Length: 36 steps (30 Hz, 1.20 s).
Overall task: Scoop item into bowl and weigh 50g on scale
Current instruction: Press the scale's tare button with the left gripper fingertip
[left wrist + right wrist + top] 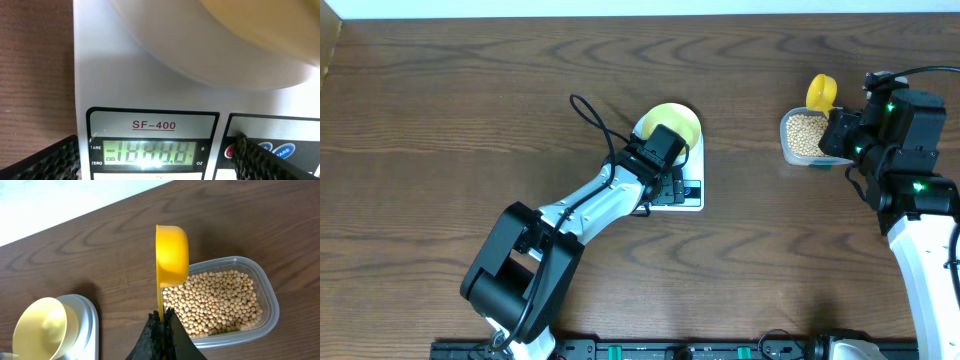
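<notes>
claw (163, 316) pinching scoop (172, 255) handle | beans (215, 302) in tub (267, 297) | bowl (37, 327) on scale (88, 315)

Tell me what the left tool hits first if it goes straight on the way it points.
The scale, at its front panel, most likely. The open left tool points down at the display, one finger tip right at the red button, possibly touching; depth is unclear. The bowl sits off that line.

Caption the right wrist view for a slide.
Right gripper shut on the handle of the yellow scoop at the clear tub of beans; pale yellow bowl sits on the white scale.
</notes>
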Available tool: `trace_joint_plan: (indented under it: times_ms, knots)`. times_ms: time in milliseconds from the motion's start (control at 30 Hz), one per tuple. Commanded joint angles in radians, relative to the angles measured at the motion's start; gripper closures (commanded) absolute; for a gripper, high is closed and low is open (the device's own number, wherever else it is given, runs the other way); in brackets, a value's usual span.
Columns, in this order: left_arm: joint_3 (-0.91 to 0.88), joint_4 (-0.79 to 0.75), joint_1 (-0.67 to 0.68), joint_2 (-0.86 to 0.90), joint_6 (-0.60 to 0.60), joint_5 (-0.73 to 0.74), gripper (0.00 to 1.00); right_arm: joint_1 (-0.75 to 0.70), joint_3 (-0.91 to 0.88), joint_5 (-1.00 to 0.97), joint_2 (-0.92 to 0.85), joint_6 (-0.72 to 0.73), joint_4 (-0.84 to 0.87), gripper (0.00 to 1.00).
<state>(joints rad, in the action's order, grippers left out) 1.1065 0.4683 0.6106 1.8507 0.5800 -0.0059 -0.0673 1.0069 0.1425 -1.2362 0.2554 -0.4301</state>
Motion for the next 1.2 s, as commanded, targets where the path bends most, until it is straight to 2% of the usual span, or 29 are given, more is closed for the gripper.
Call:
trace_joint_plan:
  times_ms: [0, 667, 1000, 1167]
  knots:
    - [-0.023, 0.029, -0.004, 0.08, 0.0, -0.063, 0.04, -0.004, 0.011, 0.006, 0.0, -0.002, -0.004, 0.99]
    - [-0.045, 0.073, -0.008, 0.097, -0.003, -0.143, 0.04, -0.004, 0.011, 0.006, 0.0, -0.002, -0.008, 0.99]
    - [-0.016, 0.067, -0.008, 0.081, -0.007, -0.102, 0.04, -0.004, 0.011, 0.006, 0.0, -0.002, -0.009, 0.99]
    - [-0.016, 0.024, -0.008, 0.081, -0.101, 0.035, 0.04, -0.004, 0.011, 0.006, 0.0, -0.002, -0.009, 0.99]
